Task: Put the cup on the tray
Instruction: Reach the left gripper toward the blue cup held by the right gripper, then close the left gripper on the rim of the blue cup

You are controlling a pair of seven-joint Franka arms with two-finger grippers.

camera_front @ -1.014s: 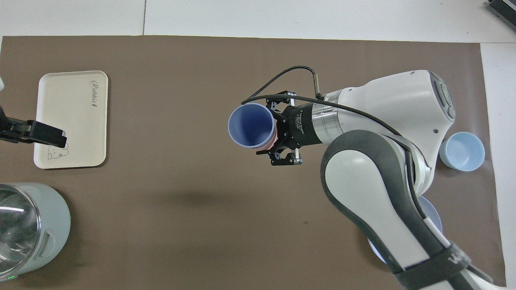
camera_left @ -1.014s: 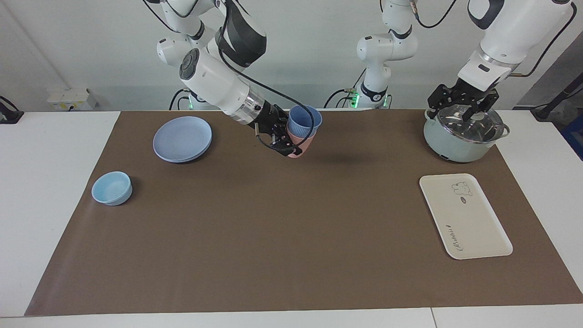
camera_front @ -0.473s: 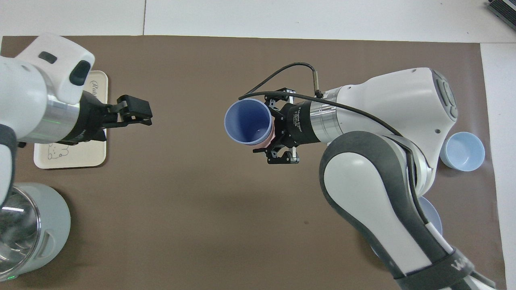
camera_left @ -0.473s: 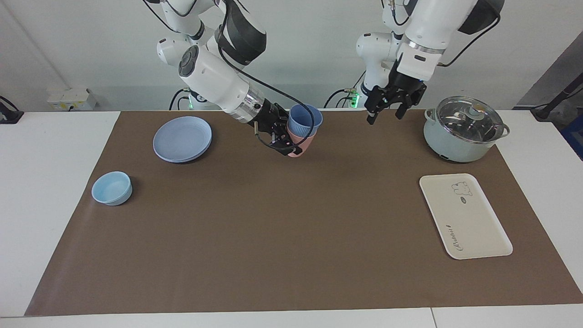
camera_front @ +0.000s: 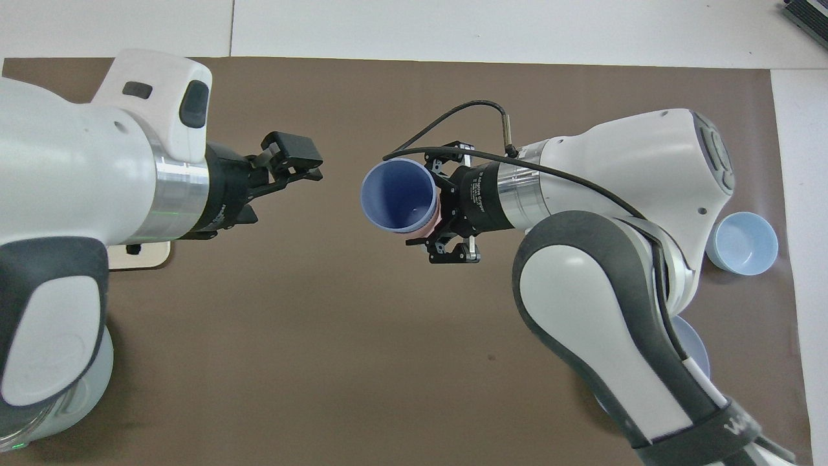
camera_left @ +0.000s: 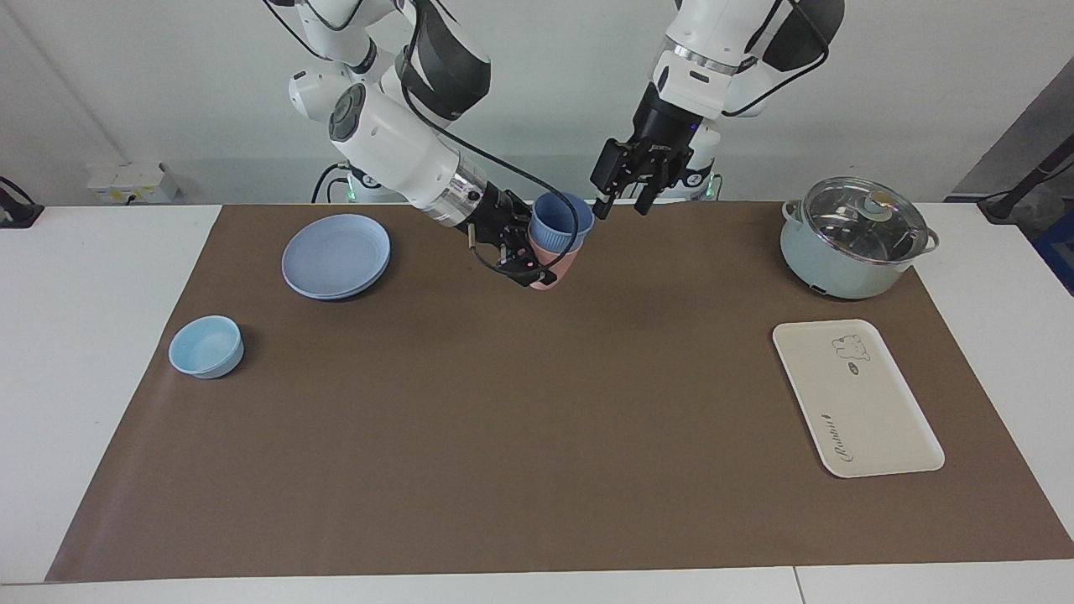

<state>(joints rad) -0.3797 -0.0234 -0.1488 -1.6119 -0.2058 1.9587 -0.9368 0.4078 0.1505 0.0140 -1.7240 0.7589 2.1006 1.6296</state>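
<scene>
R gripper clenched on pink cup, blue cup nested inside. L gripper spread apart, empty, beside blue cup. Tray bare.

One camera sits high across the table and faces the two white robot arms, whose bases stand at the top of its picture against a pale wall. It takes in the whole brown rectangular table mat with white tabletop around it. The second camera hangs high above the robots' own end and looks steeply down and forward, much closer to the arms, whose bulky links fill its lower corners. Both views share the mat's middle, where a periwinkle-blue plastic tumbler appears, turned half a turn between them.
</scene>
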